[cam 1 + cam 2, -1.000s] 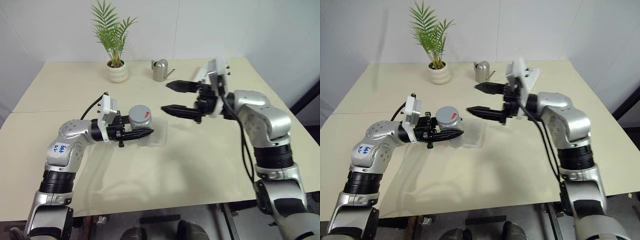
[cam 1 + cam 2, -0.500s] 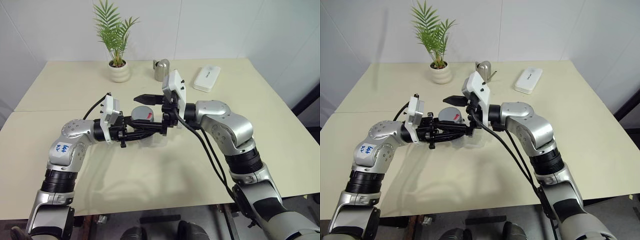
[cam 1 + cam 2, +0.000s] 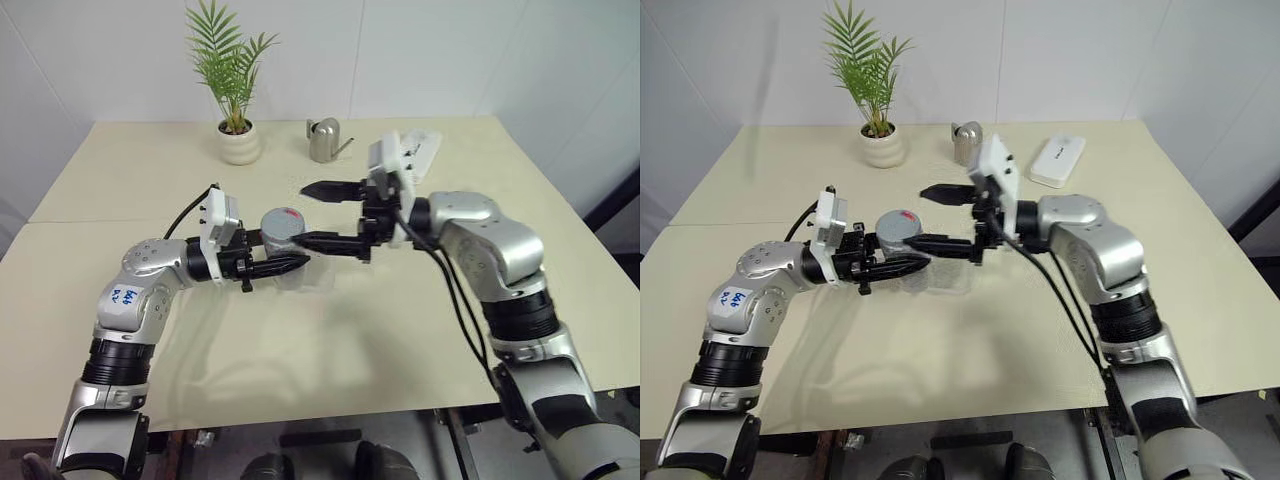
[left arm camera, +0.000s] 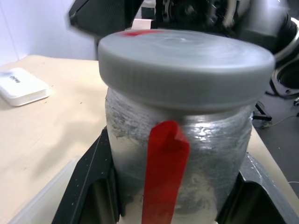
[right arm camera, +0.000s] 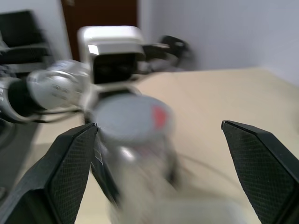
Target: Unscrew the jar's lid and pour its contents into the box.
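Grey lid [image 3: 283,219] caps the jar [image 4: 177,163], gripped by the left gripper [image 3: 290,265] above the clear box [image 3: 315,275]; the right gripper [image 3: 318,214] stands wide open beside it.

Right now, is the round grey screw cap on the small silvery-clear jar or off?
On. The grey cap sits flat atop the jar, held upright by the left gripper.

lidded jar [image 4: 187,154], clamped in left pincer [image 4: 177,205]
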Controlling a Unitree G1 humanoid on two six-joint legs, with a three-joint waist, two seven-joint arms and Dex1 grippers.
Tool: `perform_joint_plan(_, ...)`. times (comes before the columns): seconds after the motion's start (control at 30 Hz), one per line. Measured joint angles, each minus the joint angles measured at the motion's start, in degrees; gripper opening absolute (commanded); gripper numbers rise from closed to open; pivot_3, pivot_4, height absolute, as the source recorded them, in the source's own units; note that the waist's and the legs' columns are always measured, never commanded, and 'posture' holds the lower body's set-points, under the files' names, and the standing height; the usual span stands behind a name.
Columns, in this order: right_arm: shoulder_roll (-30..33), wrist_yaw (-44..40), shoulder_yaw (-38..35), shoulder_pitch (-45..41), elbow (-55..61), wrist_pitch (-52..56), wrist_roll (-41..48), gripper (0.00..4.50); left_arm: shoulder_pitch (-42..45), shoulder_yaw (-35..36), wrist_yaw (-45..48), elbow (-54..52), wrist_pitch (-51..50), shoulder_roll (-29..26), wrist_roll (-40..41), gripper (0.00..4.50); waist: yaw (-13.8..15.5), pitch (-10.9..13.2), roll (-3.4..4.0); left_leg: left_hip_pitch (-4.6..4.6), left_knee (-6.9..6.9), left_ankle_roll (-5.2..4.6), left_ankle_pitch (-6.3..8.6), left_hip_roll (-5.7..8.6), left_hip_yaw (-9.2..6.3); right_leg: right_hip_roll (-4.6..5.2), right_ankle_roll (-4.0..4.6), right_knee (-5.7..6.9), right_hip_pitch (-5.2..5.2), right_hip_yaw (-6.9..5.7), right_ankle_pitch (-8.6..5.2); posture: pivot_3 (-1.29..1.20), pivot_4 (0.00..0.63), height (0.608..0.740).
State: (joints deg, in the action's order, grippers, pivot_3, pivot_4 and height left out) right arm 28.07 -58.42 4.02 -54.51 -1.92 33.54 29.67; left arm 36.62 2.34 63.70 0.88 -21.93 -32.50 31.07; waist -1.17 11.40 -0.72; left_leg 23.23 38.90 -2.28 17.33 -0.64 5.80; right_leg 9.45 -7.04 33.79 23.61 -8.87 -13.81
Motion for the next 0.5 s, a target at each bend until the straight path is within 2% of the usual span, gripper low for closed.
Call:
perform_joint_plan(0.1,3.04,-0.70,-1.90,2.05,-0.83,0.02,-0.27,4.46,-0.51,-0.01,0.26,-0.07,0.00,-0.07,0.00,1.93,-0.06,0.00,0.00,0.00,-0.02,0.00,0.00,-0.03,0.01,-0.01,0.00,-0.01,0.02,0.00,0.00,0.00,0.150,0.740)
perform_joint_plan(0.27,4.03,-1.49,-2.91,3.13,-0.58,0.78,0.84,4.46,-0.68,-0.04,0.32,-0.10,-0.01,-0.16,0.00,1.93,-0.53,0.00,0.01,-0.04,-0.02,0.01,0.00,-0.05,0.08,-0.02,0.00,0.03,0.03,0.04,0.00,0.00,0.150,0.740)
perform_joint_plan(0.5,-2.90,1.09,-2.92,0.65,6.05,5.38,6.33,4.46,-0.62,-0.08,0.75,-0.07,-0.07,-0.29,0.00,1.93,-0.34,0.00,0.01,-0.03,0.00,0.01,-0.01,-0.06,0.05,-0.02,0.01,0.04,0.03,0.04,0.00,0.00,0.150,0.740)
